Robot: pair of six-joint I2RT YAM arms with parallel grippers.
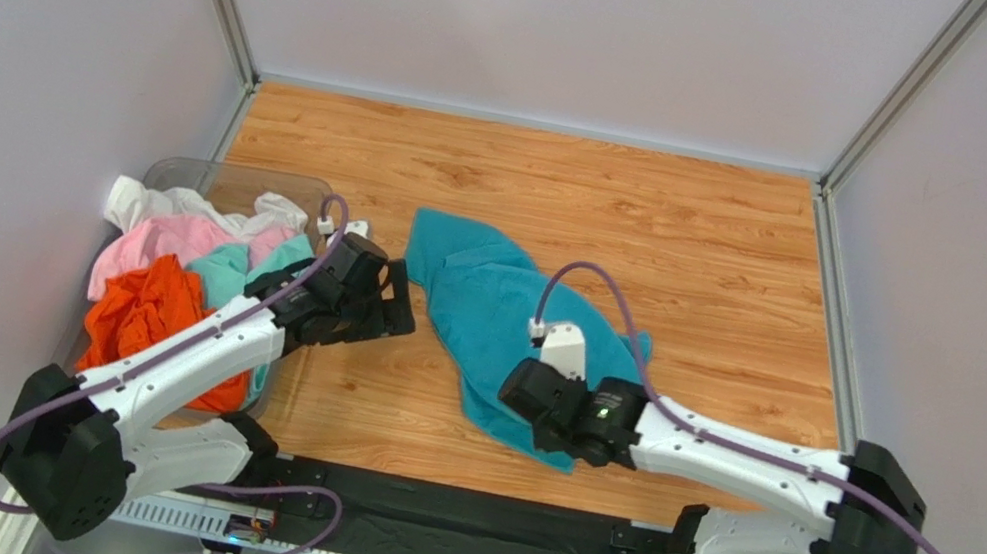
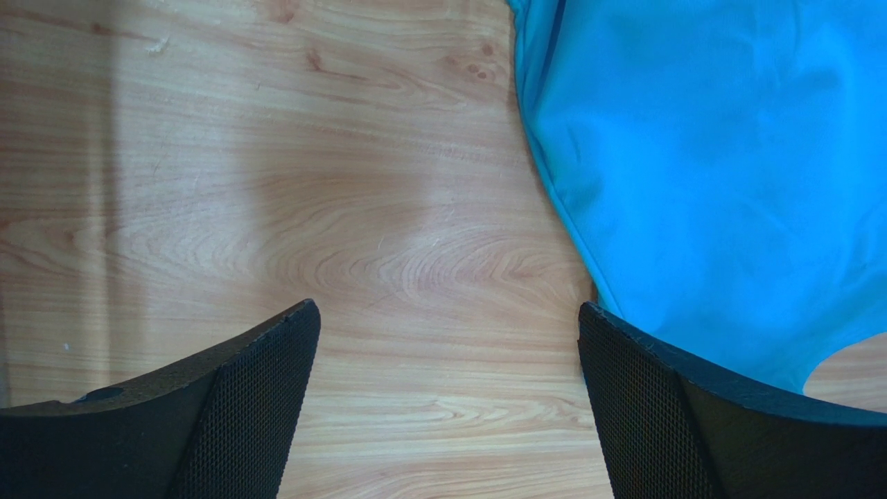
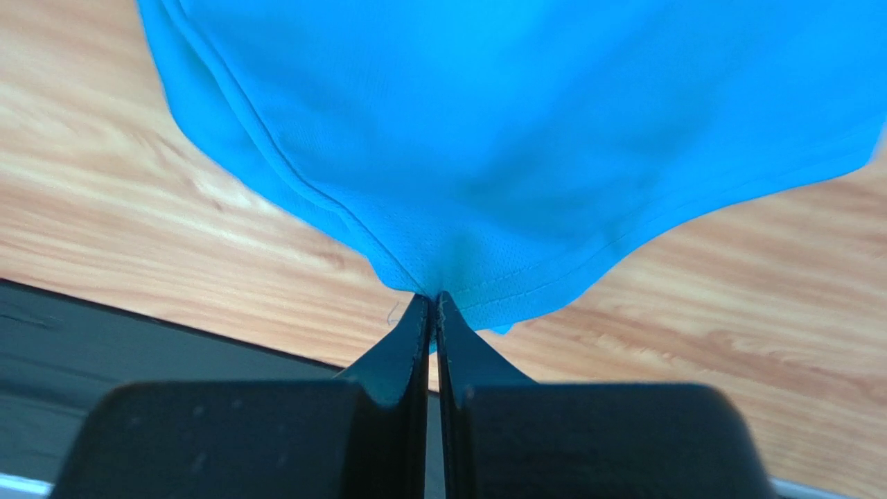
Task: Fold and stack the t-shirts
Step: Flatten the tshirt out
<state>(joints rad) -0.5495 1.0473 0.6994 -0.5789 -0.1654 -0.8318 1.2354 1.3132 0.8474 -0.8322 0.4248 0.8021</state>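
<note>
The teal-blue t-shirt (image 1: 493,315) lies bunched on the wooden table, mid-centre. My right gripper (image 1: 549,412) is shut on its near hem; the right wrist view shows the pinched cloth (image 3: 489,156) rising from the closed fingertips (image 3: 434,301). My left gripper (image 1: 391,305) is open and empty just left of the shirt; in the left wrist view its gap (image 2: 448,322) is over bare wood, with the shirt's edge (image 2: 708,177) beside the right finger (image 2: 666,405). The white (image 1: 147,204), pink (image 1: 163,242), light aqua (image 1: 234,270) and orange (image 1: 150,316) t-shirts are heaped at the left.
A clear plastic bin (image 1: 220,179) at the table's left edge holds the heap of shirts. A black strip (image 1: 442,520) runs along the near edge between the arm bases. Grey walls close in the table on three sides.
</note>
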